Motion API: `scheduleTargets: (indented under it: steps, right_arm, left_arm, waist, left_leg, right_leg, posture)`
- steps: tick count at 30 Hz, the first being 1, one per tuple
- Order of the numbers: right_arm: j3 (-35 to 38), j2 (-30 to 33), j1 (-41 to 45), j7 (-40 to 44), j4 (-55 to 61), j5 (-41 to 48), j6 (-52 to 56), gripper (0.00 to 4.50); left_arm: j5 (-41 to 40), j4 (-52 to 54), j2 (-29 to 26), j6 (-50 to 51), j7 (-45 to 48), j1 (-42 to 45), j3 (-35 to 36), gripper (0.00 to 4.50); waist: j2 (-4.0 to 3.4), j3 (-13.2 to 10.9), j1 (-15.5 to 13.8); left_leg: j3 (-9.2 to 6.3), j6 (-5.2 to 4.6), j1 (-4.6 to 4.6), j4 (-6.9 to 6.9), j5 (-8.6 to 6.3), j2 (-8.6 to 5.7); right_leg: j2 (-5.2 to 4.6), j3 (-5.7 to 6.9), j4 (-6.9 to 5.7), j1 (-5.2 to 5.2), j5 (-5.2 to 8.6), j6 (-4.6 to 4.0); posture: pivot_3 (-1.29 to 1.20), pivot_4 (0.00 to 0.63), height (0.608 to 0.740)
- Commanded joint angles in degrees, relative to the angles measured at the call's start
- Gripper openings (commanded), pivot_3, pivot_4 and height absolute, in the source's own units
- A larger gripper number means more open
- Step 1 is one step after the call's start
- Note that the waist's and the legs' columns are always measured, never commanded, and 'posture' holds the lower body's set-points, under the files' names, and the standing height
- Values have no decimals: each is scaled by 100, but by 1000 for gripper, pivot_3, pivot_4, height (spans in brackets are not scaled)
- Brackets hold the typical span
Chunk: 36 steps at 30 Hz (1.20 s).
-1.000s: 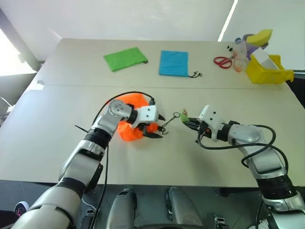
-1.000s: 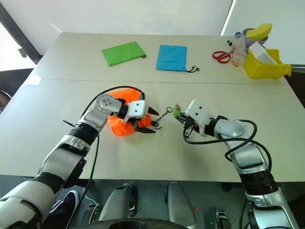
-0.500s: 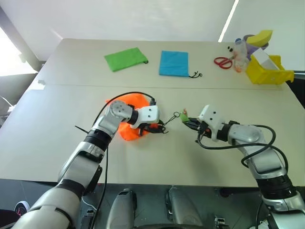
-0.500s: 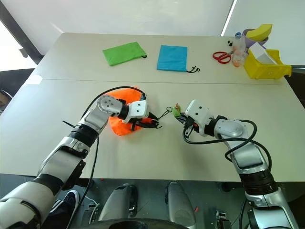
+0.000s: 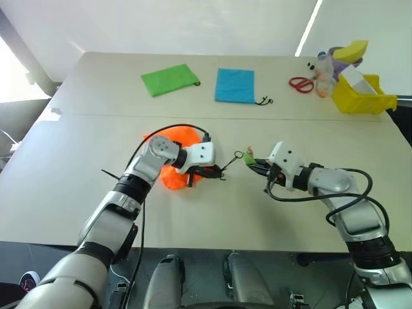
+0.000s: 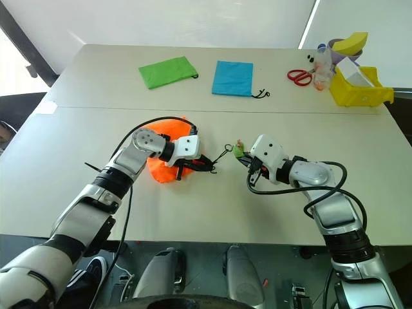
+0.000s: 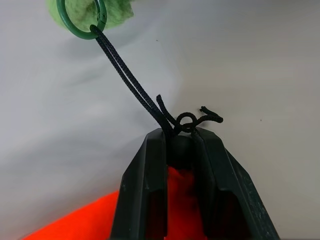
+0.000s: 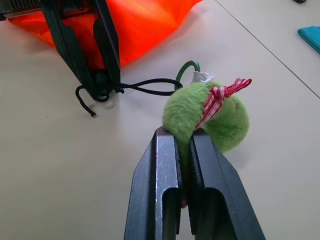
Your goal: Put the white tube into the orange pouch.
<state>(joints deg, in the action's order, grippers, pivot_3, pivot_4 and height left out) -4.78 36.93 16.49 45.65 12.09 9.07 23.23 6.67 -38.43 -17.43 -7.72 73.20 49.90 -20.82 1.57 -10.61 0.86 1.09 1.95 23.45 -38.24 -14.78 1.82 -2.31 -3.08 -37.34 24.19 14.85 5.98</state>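
The orange pouch [image 5: 168,178] lies bunched on the table in front of me, partly behind my left wrist. My left gripper [image 7: 183,132] is shut on the pouch's gathered neck, where the black cord [image 7: 129,80] comes out in a knot. The cord runs to a green ring [image 7: 74,26] on a fuzzy green tab [image 8: 200,112]. My right gripper [image 8: 183,135] is shut on that tab, a short way right of the pouch [image 8: 140,25]. The white tube is hidden.
At the back of the table lie a green pouch [image 5: 170,79] and a blue pouch [image 5: 235,85]. Red scissors [image 5: 300,84], a clear bottle [image 5: 324,74] and a yellow bin [image 5: 362,96] stand at the back right.
My left gripper's fingers, wide open a second ago, have closed on the pouch's neck at the cord. The right gripper and the green tab have not moved.
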Motion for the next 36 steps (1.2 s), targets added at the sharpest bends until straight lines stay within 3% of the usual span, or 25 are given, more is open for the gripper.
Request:
scheduleTargets:
  steps: [1,7,16,24,30,36]
  right_arm:
    - [148,32,105,-58,6,-10,-140,0]
    - [415,41,279,-453,-452,-144,-182,0]
    - [461,95,543,-903,-1043,-500,-285,0]
    - [460,169,600,-1066,-1278,-698,-409,0]
    - [431,157,646,-1049,-1360,-789,-539,0]
    - [406,170,612,-1046,-1367,-791,-559,0]
  left_arm:
    - [-201,247,-154,69,355,-43,25,227]
    - [-654,697,-603,217,1235,-65,99,227]
    - [-960,905,-1244,113,1837,-183,154,227]
    - [-1424,1659,-1853,330,1930,-552,-34,227]
    - [-1462,1592,-2447,-229,1930,-594,-153,227]
    - [-2156,2001,-2849,214,1930,-744,-297,227]
  waist:
    - [0,0,7]
    - [0,0,0]
    - [-1,0,8]
    - [-2,-1,13]
    - [-2,-1,12]
    - [-3,-2,17]
  left_leg:
    - [0,0,0,0,0,0]
    - [1,0,0,2,0,0]
    - [2,0,0,3,0,0]
    - [2,0,1,5,0,2]
    - [2,0,1,4,0,2]
    - [3,0,1,5,0,2]
  right_leg:
    - [0,0,0,0,0,0]
    - [-1,0,1,1,0,0]
    - [-1,0,1,2,1,-1]
    - [-3,0,0,3,0,-1]
    - [-2,0,0,3,0,-1]
    - [-3,0,1,3,1,-1]
  posture:
    - [0,150,740]
    - [0,150,740]
    - [0,150,740]
    - [0,150,740]
    - [0,150,740]
    - [0,150,740]
